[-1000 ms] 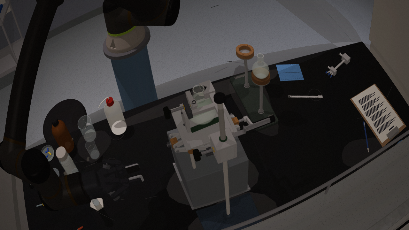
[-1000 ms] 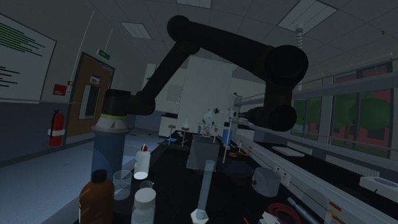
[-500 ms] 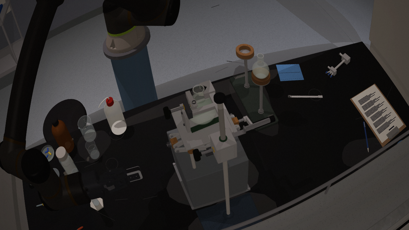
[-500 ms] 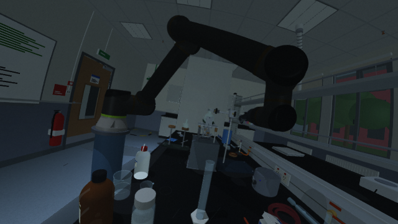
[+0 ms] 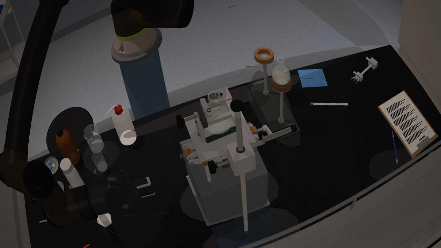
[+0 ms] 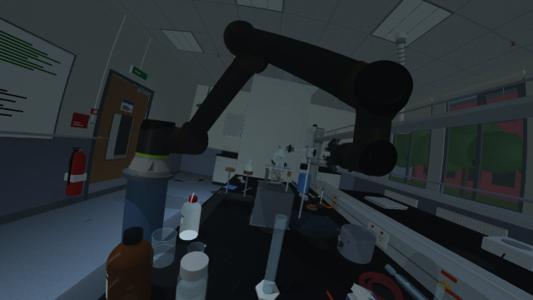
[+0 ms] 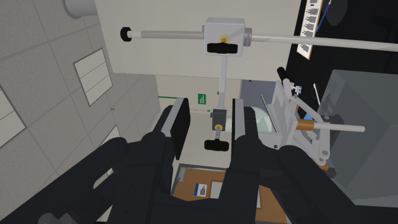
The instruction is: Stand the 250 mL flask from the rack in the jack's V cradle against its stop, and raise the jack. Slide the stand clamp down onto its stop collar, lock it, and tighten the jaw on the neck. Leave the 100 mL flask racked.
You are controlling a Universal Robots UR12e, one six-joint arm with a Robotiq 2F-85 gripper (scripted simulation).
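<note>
The 250 mL flask [image 5: 217, 115] stands in the jack's V cradle [image 5: 216, 129] on top of the grey jack [image 5: 228, 182], with the clamp jaw around its neck [image 5: 213, 98]. The stand clamp block [image 5: 241, 159] sits on the stand rod [image 5: 243, 172] with its black lock knob [image 7: 222, 48] facing me. The 100 mL flask [image 5: 281, 75] rests in a cork ring on the rack [image 5: 271, 101]; the other ring [image 5: 264, 55] is empty. My gripper [image 7: 211, 122] is open and empty, left of the jack and pointing at the jaw screw knob [image 7: 216, 145].
The blue robot pedestal [image 5: 145, 80] stands behind the bench. A wash bottle [image 5: 123, 125], brown bottle [image 5: 66, 146], beakers [image 5: 94, 142] and a white-capped jar [image 5: 69, 171] crowd the left end. A clipboard [image 5: 407, 123], blue cloth [image 5: 312, 78] and spare clamp [image 5: 365, 70] lie to the right.
</note>
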